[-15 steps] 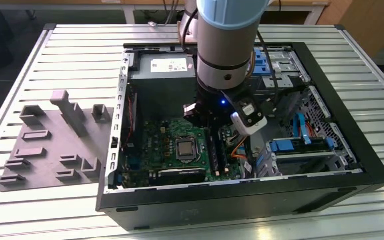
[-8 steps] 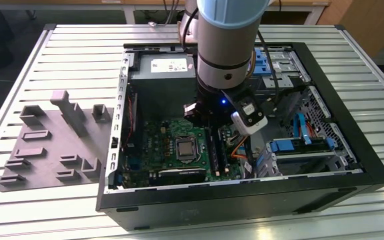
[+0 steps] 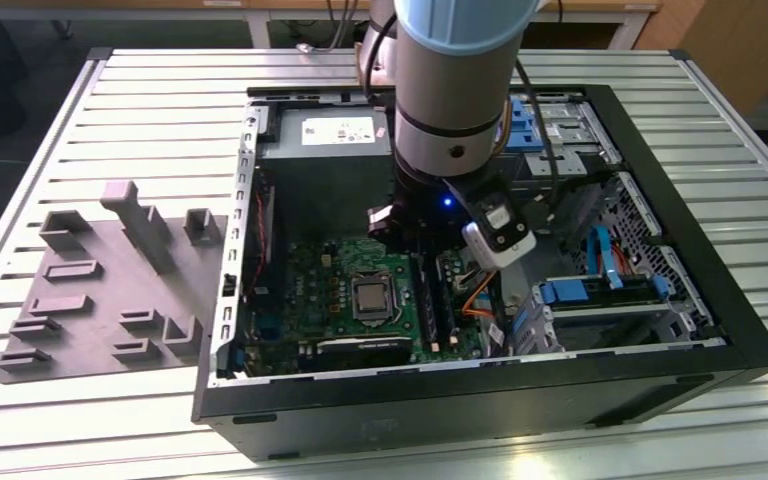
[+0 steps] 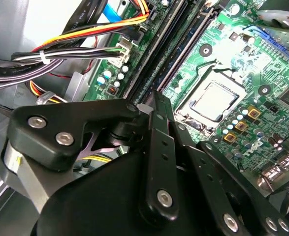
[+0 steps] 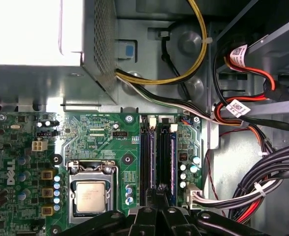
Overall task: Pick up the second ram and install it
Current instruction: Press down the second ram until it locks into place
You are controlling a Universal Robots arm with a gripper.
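Hanging over the memory slots [image 5: 158, 157], my claw [image 5: 160, 192] sits with its fingers drawn close together; whether they pinch the second ram [image 5: 173, 164] I cannot tell. It stands seated just ahead of my fingertips, its long axis running straight away from me, beside the processor [image 5: 90, 195].

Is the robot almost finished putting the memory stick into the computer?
Nearly, it seems. The claw is down inside the open computer case, right over the memory slots beside the processor. A dark stick, likely the second ram, already stands in a slot. The grey tray outside has no stick. Whether the stick is clicked fully in, I cannot tell.
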